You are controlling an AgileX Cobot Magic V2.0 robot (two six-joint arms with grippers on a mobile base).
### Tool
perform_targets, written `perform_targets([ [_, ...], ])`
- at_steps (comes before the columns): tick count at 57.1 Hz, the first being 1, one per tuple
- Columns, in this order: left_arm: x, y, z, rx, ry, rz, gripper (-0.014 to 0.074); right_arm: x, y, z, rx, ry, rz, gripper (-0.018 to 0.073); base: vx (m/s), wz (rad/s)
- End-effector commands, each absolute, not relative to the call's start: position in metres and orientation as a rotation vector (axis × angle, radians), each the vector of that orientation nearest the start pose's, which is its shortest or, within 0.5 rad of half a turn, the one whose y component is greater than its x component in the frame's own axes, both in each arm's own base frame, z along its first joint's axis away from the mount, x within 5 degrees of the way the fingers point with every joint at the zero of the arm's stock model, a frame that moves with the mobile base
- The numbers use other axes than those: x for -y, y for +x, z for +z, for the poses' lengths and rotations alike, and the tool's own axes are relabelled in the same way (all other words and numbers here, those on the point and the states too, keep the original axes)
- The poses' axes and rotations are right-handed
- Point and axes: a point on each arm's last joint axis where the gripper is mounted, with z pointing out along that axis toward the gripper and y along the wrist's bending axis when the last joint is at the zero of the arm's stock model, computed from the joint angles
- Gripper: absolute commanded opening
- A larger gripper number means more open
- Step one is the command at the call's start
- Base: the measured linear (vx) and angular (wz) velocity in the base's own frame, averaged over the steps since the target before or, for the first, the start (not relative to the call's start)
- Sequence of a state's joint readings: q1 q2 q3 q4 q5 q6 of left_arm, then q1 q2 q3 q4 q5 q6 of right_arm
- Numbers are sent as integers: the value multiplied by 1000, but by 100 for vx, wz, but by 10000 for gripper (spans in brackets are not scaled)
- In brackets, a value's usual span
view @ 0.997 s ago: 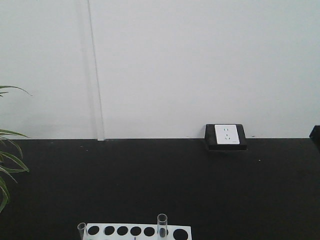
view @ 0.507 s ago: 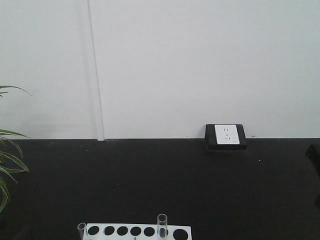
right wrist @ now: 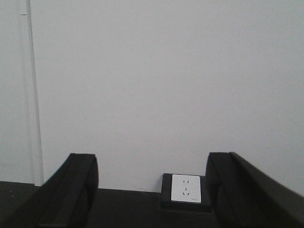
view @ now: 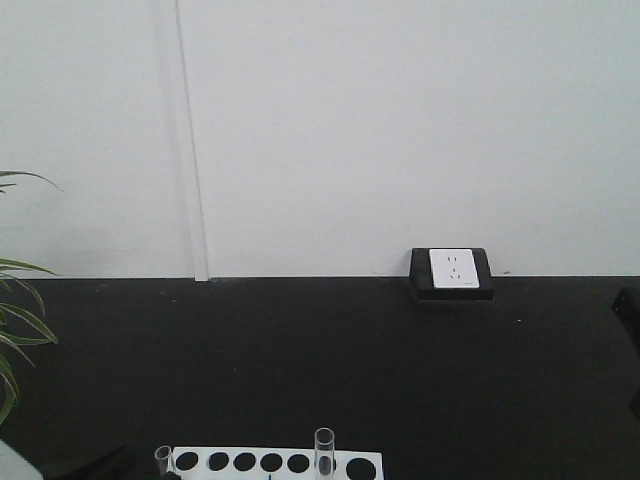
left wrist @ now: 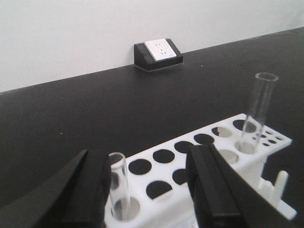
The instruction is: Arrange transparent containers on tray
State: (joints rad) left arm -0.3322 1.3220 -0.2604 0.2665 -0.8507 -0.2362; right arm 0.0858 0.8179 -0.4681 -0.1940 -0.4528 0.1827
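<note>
Left gripper: its 2 black fingers are spread wide apart and pinch nothing; it hangs low over the left end of the rack.
Near tube: a clear test tube standing upright in the corner hole at the rack's left end. It lies between the left gripper's fingers, just beside the inner face of the left finger and well apart from the right one. Whether glass and finger touch cannot be told.
Far tube: the 2nd clear tube, upright in a hole near the rack's other end, beyond the right finger and outside the gap.
Front view: both tubes rise from the white rack at the bottom edge, on the black table.
Right gripper: fingers spread wide, nothing between them, held up and facing the white wall.
Socket box: a black wedge with a white outlet face, on the table against the wall, far beyond the right gripper.
Plant: green leaves at the left edge.
</note>
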Motion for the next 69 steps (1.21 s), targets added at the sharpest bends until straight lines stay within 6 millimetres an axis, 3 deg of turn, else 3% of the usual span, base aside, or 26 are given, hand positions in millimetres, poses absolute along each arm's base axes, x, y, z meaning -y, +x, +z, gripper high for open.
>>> perform_targets([
  [1,95,213,215,-1549,359,-497,470,-23,169,346,-1265,-135,137,522,0,0],
  [13,96,239,204,-1579,252,-467,470,-23,169,346,-1265,-135,137,522,0,0],
  [33,107,258,186,-1627,309,-482,440,-23,169,346,-1263,-145,123,522,0,0],
  [39,107,258,187,-1602,306,-488,349,-23,169,346,-1263,-145,123,522,0,0],
  [53,107,258,192,-1544,299,-501,-10,-23,169,345,-1267,-145,122,522,0,0],
  [62,106,255,203,-1504,297,-508,-8,-23,169,345,-1271,-145,122,522,0,0],
  [69,104,249,232,-1404,289,-508,-6,-23,169,345,-1271,-145,122,522,0,0],
])
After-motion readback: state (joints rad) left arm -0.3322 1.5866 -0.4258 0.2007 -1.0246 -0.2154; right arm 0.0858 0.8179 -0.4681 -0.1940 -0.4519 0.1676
